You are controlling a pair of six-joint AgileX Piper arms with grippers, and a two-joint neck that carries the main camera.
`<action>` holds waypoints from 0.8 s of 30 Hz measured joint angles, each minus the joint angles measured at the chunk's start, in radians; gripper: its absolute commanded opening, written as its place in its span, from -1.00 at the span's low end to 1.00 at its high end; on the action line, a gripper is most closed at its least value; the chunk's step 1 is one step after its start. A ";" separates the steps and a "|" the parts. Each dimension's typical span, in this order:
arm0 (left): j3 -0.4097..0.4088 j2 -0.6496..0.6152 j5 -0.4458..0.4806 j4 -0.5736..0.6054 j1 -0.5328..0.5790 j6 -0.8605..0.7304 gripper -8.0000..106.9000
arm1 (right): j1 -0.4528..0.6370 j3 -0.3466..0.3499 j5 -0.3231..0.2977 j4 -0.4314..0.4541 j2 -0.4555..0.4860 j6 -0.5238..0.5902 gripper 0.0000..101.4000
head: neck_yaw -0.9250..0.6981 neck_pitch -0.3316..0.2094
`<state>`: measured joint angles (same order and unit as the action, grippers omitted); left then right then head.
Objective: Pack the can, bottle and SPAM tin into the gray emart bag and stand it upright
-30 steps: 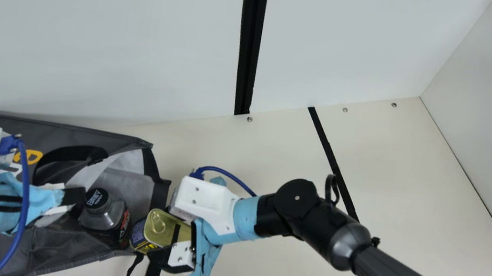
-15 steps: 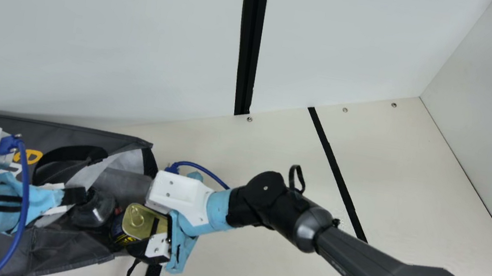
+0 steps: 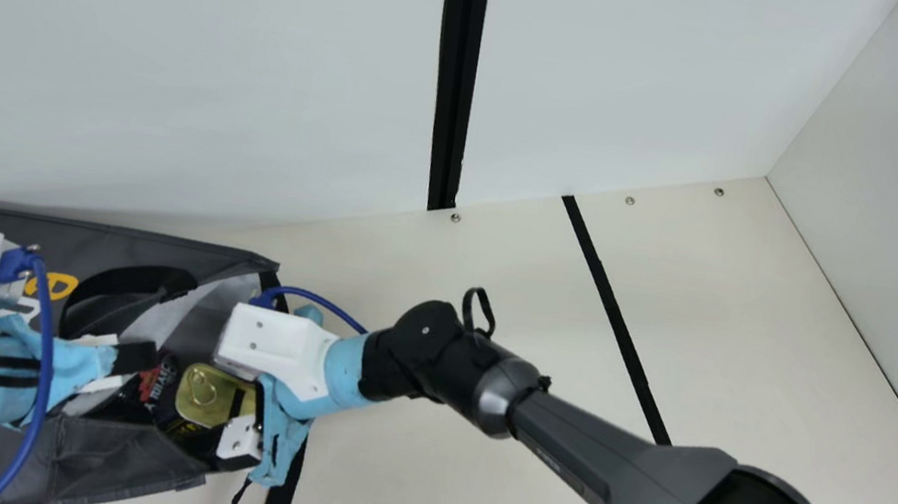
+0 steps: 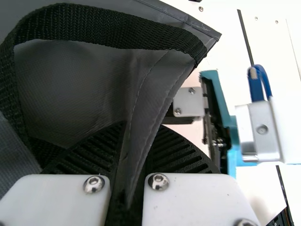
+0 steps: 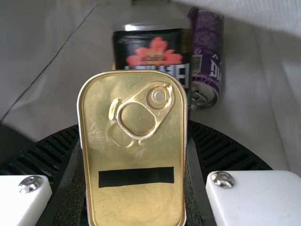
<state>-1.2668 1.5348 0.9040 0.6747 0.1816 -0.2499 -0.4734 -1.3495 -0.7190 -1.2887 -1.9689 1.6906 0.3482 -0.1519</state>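
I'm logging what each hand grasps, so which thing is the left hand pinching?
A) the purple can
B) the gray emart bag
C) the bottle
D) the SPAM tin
B: in the left wrist view, the left hand has a fold of the gray emart bag caught between its two black ribbed fingers.

Gray bag (image 3: pixel 121 456); gold SPAM tin (image 5: pixel 131 202) with black stripe (image 5: pixel 136 177); purple can (image 5: pixel 207 42); black bottle label (image 5: pixel 123 54), its flower (image 5: pixel 155 52) probably pink.
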 measured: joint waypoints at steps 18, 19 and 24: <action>0.000 0.000 0.000 0.000 0.000 0.000 -1.00 | -0.073 -0.208 0.031 0.000 -0.121 -0.100 -1.00 | 0.000 0.000; 0.000 0.000 0.000 0.000 0.000 0.000 -1.00 | -0.076 -0.217 0.036 0.001 -0.125 -0.106 -1.00 | -0.002 0.000; 0.000 0.000 0.000 0.000 0.000 0.000 -1.00 | -0.090 -0.243 0.046 0.003 -0.137 -0.133 -0.74 | -0.002 0.000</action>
<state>-1.2668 1.5348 0.9040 0.6747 0.1816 -0.2499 -0.5630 -1.5928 -0.6732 -1.2856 -2.1059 1.5580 0.3467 -0.1519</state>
